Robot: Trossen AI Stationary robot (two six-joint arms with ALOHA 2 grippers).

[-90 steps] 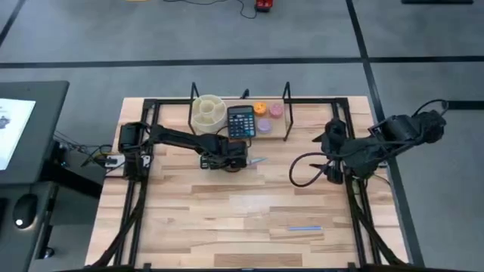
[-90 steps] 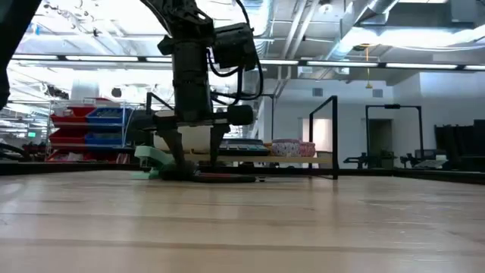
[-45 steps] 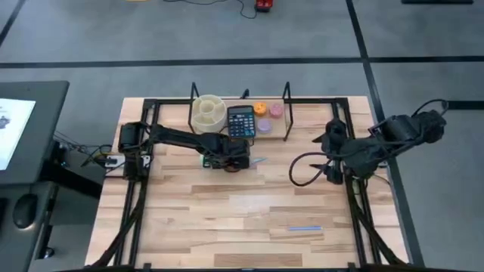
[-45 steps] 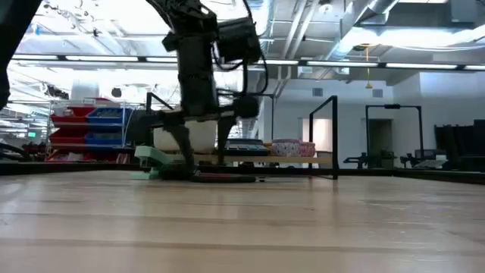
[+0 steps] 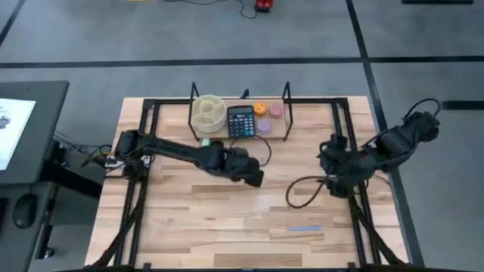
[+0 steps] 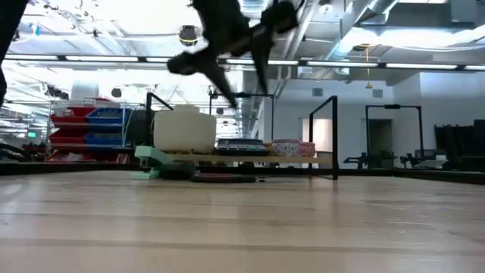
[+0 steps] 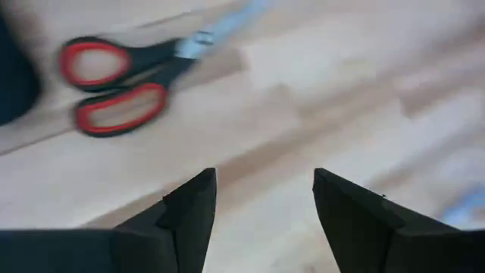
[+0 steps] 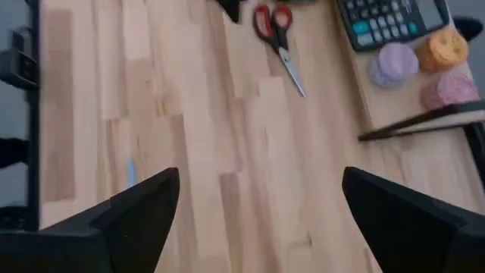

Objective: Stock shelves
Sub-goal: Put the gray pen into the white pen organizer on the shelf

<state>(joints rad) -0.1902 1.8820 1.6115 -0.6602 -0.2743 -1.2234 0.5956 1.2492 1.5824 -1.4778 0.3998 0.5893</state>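
Pale wood is making up the table (image 5: 227, 219), and at its far edge the rack (image 5: 276, 133) is standing between thin black uprights. Going left to right along its plank, a cream round tub (image 5: 207, 111) is sitting at the left end, a calculator (image 5: 241, 121) is lying just beside it, and three small round things, orange (image 5: 260, 108), pink (image 5: 277, 110) and lilac (image 5: 264, 125), are clustering toward the right end.

Starting from the table's left edge, the left arm is reaching across toward the middle, and the left gripper (image 7: 261, 216) is hanging raised above the tabletop in front of the rack. Its fingers (image 7: 189, 212) are standing spread with bare wood showing between them, pinching nothing. Red-handled scissors (image 7: 121, 83) are lying flat on the table near it, free of the fingers; in the low view a green thing (image 6: 155, 161) is resting on the tabletop in front of the rack's left end, too dim to identify.

Nearer the front, right of centre, a thin blue strip (image 5: 305, 227) is lying on the wood by itself.

Over at the right edge, the right arm is starting to move, with a black cable looping onto the table. The right gripper (image 8: 258, 220) is looking down on the scissors and the rack, its fingers (image 8: 132, 212) spread wide apart and empty.
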